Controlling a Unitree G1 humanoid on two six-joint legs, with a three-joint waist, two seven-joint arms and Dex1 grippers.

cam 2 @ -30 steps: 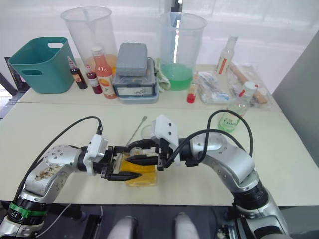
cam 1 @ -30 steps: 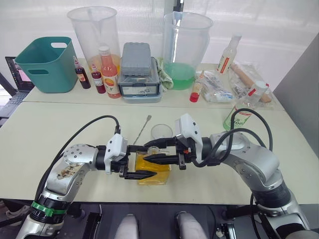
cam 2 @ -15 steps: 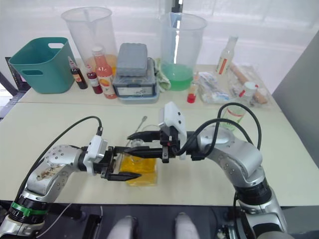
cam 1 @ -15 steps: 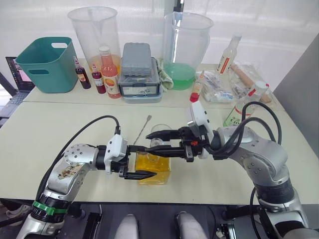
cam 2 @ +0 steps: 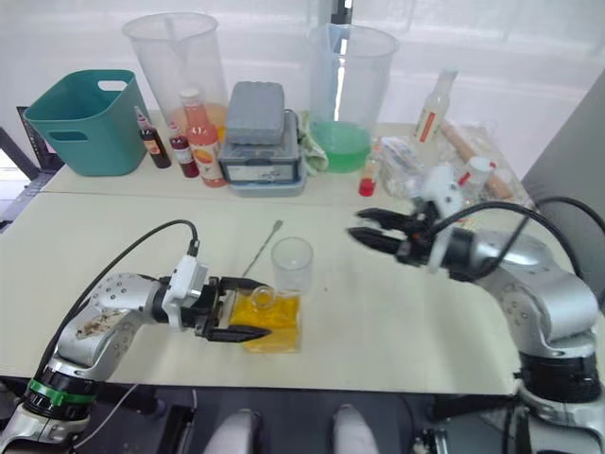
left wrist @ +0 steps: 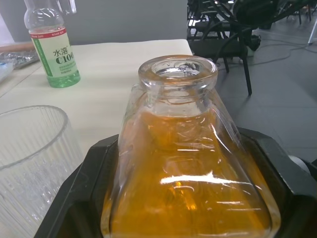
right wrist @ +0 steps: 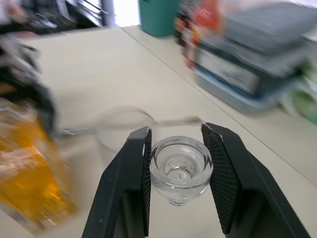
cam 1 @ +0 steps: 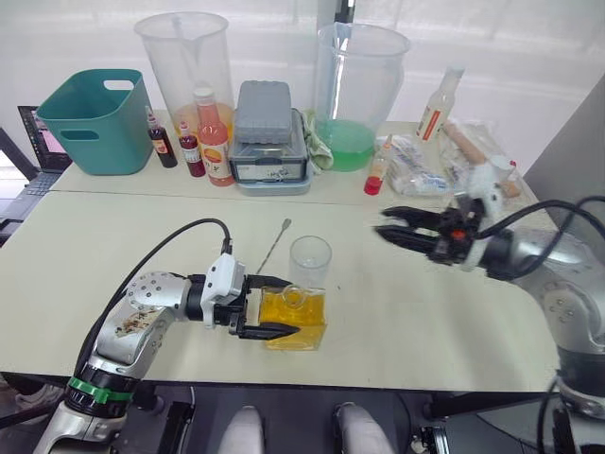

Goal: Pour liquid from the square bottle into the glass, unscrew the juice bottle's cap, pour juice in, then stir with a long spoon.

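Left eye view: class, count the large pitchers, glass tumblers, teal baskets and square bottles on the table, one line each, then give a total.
Large clear pitchers: 2
Glass tumbler: 1
Teal basket: 1
Square bottle: 1
Total: 5

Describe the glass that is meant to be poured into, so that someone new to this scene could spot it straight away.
On the near cream table, go to the amber square bottle held by the left gripper. The glass stands just behind it: a small, empty, ribbed tumbler, far smaller than the two big plastic pitchers at the back.

A pale table (cam 1: 113, 236) stretches beyond the claws to a grey wall (cam 1: 265, 38), with black chairs (left wrist: 233, 25) farther off.
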